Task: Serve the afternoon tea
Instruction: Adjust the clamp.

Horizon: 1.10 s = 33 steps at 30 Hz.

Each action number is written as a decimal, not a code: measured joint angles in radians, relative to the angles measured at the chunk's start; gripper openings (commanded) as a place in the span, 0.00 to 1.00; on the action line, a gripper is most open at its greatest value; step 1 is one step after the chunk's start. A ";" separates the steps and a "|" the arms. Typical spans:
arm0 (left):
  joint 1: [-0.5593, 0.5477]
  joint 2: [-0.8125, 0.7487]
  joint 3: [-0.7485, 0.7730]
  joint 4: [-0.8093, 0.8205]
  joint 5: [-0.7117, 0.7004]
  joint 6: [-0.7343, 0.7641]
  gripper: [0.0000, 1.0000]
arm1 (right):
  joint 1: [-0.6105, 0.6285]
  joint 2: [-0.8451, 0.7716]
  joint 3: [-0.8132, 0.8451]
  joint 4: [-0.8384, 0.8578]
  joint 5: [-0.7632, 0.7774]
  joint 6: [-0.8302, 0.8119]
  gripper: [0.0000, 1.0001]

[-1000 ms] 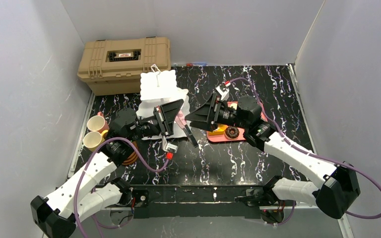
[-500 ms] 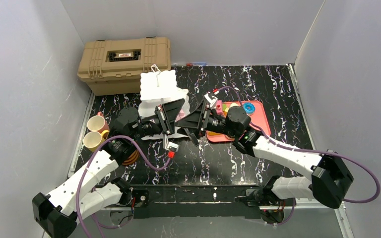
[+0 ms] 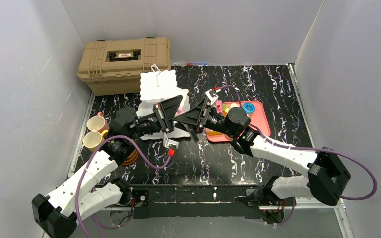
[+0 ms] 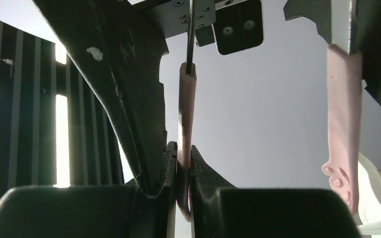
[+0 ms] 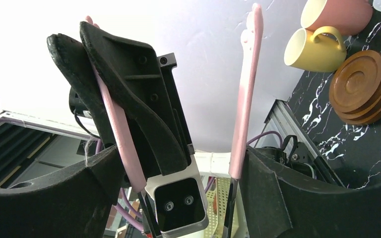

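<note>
Three-tier stand [image 3: 157,83] is standing rear-centre on the bench [image 3: 278,99], probably rigid but top-heavy, so its wire loop is looking the best hold. Toy pastries [image 3: 248,107] are lying on the pink tray [image 3: 260,119], light and small. Left pincer [image 4: 182,158] is pinching one arm of the pink tongs [image 4: 187,109]. Right pincer [image 5: 181,163] is sitting spread around both arms.

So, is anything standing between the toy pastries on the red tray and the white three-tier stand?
Yes. In the top view both grippers meet between tray and stand: the left gripper shut on pink tongs, the right gripper open around them.
</note>
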State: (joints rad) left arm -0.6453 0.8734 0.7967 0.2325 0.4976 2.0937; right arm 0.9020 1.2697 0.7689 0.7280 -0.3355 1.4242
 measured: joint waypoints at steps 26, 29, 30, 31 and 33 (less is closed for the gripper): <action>-0.005 -0.015 -0.019 -0.002 0.006 0.003 0.55 | 0.003 0.002 0.000 0.050 0.026 0.016 0.64; -0.006 -0.016 -0.019 -0.006 0.000 0.001 0.59 | 0.002 0.002 0.000 0.049 0.027 0.019 0.63; -0.006 -0.017 -0.019 -0.013 -0.004 0.001 0.61 | 0.000 0.002 0.000 0.048 0.027 0.021 0.63; -0.006 -0.020 -0.019 -0.024 -0.008 0.000 0.63 | -0.003 0.002 0.000 0.047 0.027 0.021 0.62; -0.006 -0.029 -0.019 -0.047 -0.017 0.001 0.71 | -0.017 -0.003 -0.001 0.037 0.025 0.025 0.62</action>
State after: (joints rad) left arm -0.6514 0.8448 0.7776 0.1852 0.4805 2.0945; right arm 0.8852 1.2667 0.7681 0.7647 -0.3107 1.4494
